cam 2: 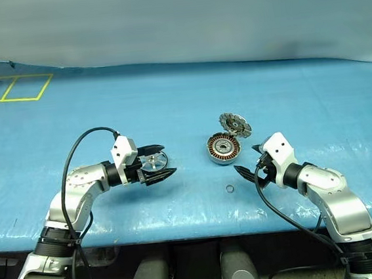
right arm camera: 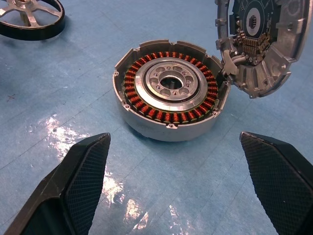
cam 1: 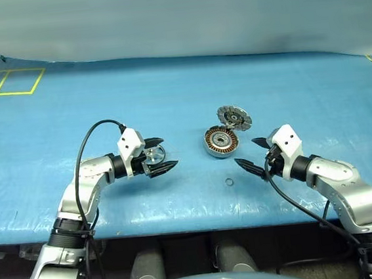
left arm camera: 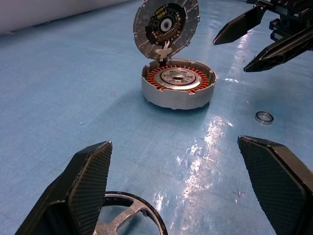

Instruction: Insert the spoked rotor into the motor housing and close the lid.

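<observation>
1. Left pincer (cam 1: 155, 156): spread, straddling the spoked rotor (cam 1: 153, 156) lying flat on the blue worktop (cam 1: 72, 124); off-centre closing could skate it away. Rotor partly hidden.
2. Motor housing (cam 1: 220, 141): open, lid (cam 1: 234, 117) propped upright behind; a knock drops it.
3. Small ring (cam 1: 230, 182): loose, purpose unclear.
4. Right pincer (cam 1: 254, 154): spread, empty.

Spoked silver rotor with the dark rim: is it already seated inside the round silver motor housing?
No: the spoked silver rotor lies on the blue mat, apart from the round silver motor housing, whose copper windings and hub are uncovered.
</observation>
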`<state>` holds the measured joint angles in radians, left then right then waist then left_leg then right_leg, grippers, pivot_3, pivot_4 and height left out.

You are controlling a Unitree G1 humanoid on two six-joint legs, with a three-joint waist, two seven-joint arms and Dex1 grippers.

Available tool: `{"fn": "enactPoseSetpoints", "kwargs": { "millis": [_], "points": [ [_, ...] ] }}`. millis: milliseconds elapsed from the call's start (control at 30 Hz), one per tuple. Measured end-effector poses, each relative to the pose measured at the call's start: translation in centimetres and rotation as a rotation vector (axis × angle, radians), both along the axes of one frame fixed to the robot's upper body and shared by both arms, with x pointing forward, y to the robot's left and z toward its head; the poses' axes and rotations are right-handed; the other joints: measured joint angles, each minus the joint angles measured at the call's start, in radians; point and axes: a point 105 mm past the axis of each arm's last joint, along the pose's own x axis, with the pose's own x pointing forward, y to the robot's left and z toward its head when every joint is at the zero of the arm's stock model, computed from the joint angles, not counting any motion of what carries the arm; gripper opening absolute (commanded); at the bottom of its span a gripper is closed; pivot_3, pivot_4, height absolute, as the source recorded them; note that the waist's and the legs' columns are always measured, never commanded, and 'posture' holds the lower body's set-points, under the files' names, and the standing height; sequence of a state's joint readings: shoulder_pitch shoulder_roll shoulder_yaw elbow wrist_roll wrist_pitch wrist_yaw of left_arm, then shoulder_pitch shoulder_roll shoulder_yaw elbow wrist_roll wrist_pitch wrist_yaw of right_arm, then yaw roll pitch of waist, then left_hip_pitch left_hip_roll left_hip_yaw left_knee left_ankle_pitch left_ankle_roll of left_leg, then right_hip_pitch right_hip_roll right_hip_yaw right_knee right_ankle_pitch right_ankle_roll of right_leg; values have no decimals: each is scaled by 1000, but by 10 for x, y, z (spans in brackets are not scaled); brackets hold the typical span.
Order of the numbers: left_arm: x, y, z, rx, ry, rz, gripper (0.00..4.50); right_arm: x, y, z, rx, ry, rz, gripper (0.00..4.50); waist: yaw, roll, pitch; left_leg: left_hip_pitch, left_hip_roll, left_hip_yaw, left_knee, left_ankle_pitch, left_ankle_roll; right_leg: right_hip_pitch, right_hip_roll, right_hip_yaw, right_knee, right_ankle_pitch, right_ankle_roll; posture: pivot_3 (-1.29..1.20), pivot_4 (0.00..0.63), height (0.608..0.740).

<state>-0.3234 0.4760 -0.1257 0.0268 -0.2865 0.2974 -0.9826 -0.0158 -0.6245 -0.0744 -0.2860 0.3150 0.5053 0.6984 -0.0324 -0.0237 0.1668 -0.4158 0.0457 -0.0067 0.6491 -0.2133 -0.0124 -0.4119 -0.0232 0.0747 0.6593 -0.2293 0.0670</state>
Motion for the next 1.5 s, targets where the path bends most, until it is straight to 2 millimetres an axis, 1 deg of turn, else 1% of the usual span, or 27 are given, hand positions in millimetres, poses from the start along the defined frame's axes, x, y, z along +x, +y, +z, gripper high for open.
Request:
{"fn": "enactPoseSetpoints", "kwargs": {
  "millis": [667, 1100, 1167, 1233, 1300, 1367, 1500],
  "points": [
    [0, -3, 1, -11, -2, -5, 4500, -2, 3, -7, -26, 36, 12, 4467, 0, 0, 0, 0, 0, 0, 0, 0, 0, 0, 0, 0, 0, 0, 0, 0, 150, 740],
    [2, -7, 3, -16, -13, -15, 4500, -4, 2, -5, -69, 68, 41, 4467, 0, 0, 0, 0, 0, 0, 0, 0, 0, 0, 0, 0, 0, 0, 0, 0, 150, 740],
    [1, -9, 2, -13, -13, -22, 4500, -5, 3, -4, -100, 71, 67, 4467, 0, 0, 0, 0, 0, 0, 0, 0, 0, 0, 0, 0, 0, 0, 0, 0, 150, 740],
    [1, -12, 2, -19, -17, -28, 4500, -5, 3, -3, -167, 89, 107, 4467, 0, 0, 0, 0, 0, 0, 1, 0, 0, 0, 0, 0, 0, 0, 0, 0, 150, 740],
    [0, -13, 1, -18, -15, -32, 4500, -3, 1, 1, -256, 98, 159, 4467, -2, 0, 0, 0, 0, 0, 1, 0, 0, 0, 0, 0, 0, 0, 0, 0, 150, 740],
    [0, -14, 0, -21, -13, -33, 4500, 0, 4, 8, -333, 97, 224, 4467, -4, 0, 0, 0, 0, 0, 1, 0, 0, 0, 0, 0, 0, 0, 0, 0, 150, 740],
    [1, -16, -1, -25, -9, -37, 4500, 10, 20, 29, -468, 68, 386, 4467, -6, 0, 0, 0, 0, 0, 1, 0, 0, 0, 0, 0, 0, 0, 0, 0, 150, 740]
  ]
}}
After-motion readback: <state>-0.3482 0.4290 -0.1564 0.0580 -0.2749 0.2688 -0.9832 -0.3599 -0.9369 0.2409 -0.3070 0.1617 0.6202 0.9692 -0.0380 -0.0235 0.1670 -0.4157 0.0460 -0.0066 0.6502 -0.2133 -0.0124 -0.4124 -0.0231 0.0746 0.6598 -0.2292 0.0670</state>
